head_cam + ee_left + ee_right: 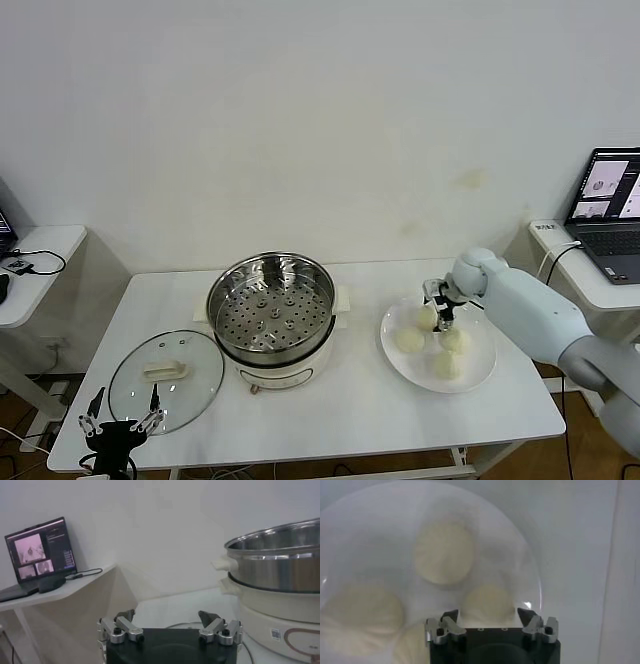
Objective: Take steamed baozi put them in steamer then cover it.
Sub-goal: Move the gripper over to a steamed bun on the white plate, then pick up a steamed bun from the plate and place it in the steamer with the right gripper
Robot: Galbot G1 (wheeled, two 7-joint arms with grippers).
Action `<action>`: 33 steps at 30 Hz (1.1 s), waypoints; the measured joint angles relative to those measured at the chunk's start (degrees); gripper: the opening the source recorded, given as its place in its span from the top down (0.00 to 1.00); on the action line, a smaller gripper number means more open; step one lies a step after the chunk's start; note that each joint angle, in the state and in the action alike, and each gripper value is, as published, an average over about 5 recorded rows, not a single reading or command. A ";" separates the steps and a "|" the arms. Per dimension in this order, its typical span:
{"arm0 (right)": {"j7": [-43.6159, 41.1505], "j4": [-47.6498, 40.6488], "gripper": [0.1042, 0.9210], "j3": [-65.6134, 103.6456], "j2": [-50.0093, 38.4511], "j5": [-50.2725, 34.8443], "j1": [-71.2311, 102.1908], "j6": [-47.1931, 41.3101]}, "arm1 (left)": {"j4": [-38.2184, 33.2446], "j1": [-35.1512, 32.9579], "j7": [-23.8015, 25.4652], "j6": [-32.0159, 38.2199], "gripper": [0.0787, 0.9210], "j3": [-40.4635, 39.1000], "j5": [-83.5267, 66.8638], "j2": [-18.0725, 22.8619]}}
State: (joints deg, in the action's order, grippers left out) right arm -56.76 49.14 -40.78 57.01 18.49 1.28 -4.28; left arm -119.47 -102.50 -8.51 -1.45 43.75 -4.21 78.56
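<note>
Four cream-white baozi lie on a flat white plate [482, 372] at the table's right: one at the back [427, 317], two in the middle [409, 340] [455, 339], one in front [447, 364]. My right gripper [440, 303] hangs open just over the back baozi. In the right wrist view that bun [487, 600] sits between the open fingertips of the right gripper [487, 613]. The steel steamer [272, 305] stands empty at the table's centre. The glass cover [166, 378] lies flat on the table to its left. My left gripper [120, 420] is open and empty at the front left corner.
A laptop [610, 215] sits on a side table at the right. Another side table [35, 260] with cables stands at the left. The left wrist view shows the steamer's side [280, 560] and a laptop [40, 550] on a shelf.
</note>
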 measured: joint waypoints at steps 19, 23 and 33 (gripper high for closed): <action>-1.00 2.14 0.44 -1.12 -1.89 -2.18 -2.61 -0.31 | -0.12 -0.16 -0.05 0.01 0.12 0.16 -0.14 -0.17; -1.09 5.06 0.44 -2.82 -3.63 -4.63 -5.54 -0.78 | 0.11 -0.07 -0.04 0.01 0.12 0.17 -0.31 -0.37; -0.30 13.65 0.44 -10.67 -5.44 -14.88 -18.45 -1.16 | 0.83 1.10 0.13 -0.03 0.12 -0.69 -1.53 -1.24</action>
State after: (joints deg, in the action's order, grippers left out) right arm -57.05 62.79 -51.45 51.57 3.61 -17.16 -5.44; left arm -118.64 -101.40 -8.38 -1.48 43.06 -5.74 77.32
